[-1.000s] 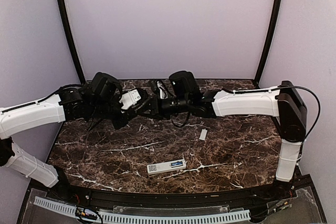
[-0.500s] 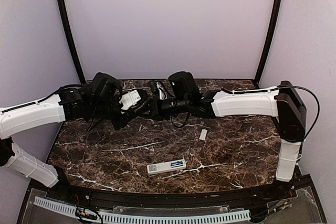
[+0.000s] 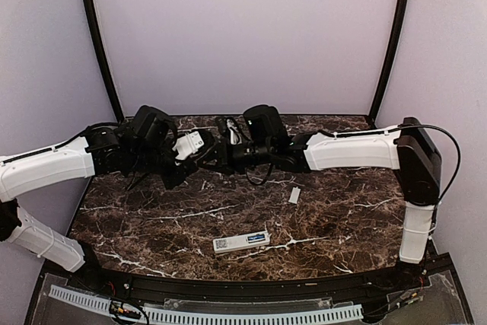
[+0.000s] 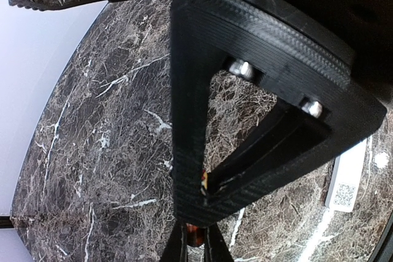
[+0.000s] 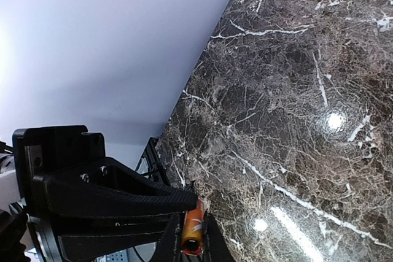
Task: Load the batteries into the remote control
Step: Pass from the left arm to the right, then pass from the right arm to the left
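The remote control (image 3: 240,242) lies back up near the table's front middle, with a label at its left end and a blue patch in the recess at its right end. Its labelled end also shows in the left wrist view (image 4: 347,177). Both grippers meet above the back middle of the table. My right gripper (image 5: 191,240) is shut on an orange battery (image 5: 194,225). My left gripper (image 4: 195,243) is shut on the same battery (image 4: 195,235) at its other end. In the top view the left gripper (image 3: 204,156) and right gripper (image 3: 222,154) touch tip to tip and hide the battery.
A small flat pale cover piece (image 3: 294,195) lies right of centre on the dark marble table (image 3: 152,218). The purple back wall stands close behind the two grippers. Black frame posts rise at the back corners.
The right arm has edged slightly left toward the left gripper. The remote and the cover piece have not moved.
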Robot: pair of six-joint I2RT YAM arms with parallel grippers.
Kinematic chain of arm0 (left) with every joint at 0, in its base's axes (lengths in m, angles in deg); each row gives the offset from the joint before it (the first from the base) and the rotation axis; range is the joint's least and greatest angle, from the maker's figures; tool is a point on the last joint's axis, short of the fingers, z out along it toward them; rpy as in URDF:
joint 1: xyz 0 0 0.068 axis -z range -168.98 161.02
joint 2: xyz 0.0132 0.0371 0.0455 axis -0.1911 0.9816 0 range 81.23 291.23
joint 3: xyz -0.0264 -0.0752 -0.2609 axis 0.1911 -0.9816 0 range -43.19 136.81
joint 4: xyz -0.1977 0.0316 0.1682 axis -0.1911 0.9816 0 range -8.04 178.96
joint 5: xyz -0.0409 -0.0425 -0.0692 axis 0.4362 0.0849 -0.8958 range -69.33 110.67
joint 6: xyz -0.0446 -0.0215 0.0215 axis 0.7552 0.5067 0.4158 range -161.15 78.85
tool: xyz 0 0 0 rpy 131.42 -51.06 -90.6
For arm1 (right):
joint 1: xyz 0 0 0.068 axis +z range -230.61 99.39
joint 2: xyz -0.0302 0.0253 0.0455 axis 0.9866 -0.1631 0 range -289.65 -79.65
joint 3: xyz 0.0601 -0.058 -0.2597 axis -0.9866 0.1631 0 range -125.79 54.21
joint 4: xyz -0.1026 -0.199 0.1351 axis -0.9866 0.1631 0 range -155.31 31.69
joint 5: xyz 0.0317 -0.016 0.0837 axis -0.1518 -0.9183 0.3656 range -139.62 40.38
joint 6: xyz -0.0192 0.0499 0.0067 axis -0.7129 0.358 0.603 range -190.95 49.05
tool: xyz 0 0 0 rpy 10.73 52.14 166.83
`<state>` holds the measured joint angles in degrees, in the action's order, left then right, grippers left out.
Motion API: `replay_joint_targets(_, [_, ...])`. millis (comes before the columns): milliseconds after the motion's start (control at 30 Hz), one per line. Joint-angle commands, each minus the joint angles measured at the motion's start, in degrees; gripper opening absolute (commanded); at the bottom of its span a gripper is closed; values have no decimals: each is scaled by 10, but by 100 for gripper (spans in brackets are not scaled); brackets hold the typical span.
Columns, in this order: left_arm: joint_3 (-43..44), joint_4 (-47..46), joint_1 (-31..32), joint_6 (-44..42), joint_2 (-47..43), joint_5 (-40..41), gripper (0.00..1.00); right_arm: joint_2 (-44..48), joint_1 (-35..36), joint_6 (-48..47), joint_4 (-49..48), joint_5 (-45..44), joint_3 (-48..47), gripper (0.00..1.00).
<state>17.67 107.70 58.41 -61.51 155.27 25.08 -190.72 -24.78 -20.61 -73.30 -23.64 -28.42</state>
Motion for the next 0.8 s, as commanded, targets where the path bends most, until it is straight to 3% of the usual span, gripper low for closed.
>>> replay_joint_targets(0, [-3,-16,3,1,-1,-30,0,-10,16,6,-45,0,-9,1])
replay_joint_targets(200, [-4,-22,3,7,-6,-31,0,3,16,-2,-48,0,0,0])
replay_joint_targets(233, [-5,-23,3,10,-10,-29,4,8,16,-4,-48,0,3,0])
replay_joint_targets(267, [-5,-27,3,16,-13,-27,13,16,16,-7,-48,0,5,0])
replay_joint_targets(300, [-6,-33,3,18,-23,-23,35,24,16,-10,-46,0,8,0])
replay_joint_targets(367, [-13,-51,3,21,-49,-29,56,46,16,-16,-44,0,16,0])
replay_joint_targets(433, [-30,-81,3,21,-91,-52,64,73,16,-18,-47,2,29,0])
replay_joint_targets(533, [-89,-151,3,17,-192,-108,67,118,17,-11,-59,10,58,0])
replay_joint_targets(633, [-159,-289,3,6,-284,-182,70,158,19,-5,-74,24,82,0])
replay_joint_targets(767, [-215,-388,3,-1,-350,-236,59,205,25,-3,-87,23,107,0])
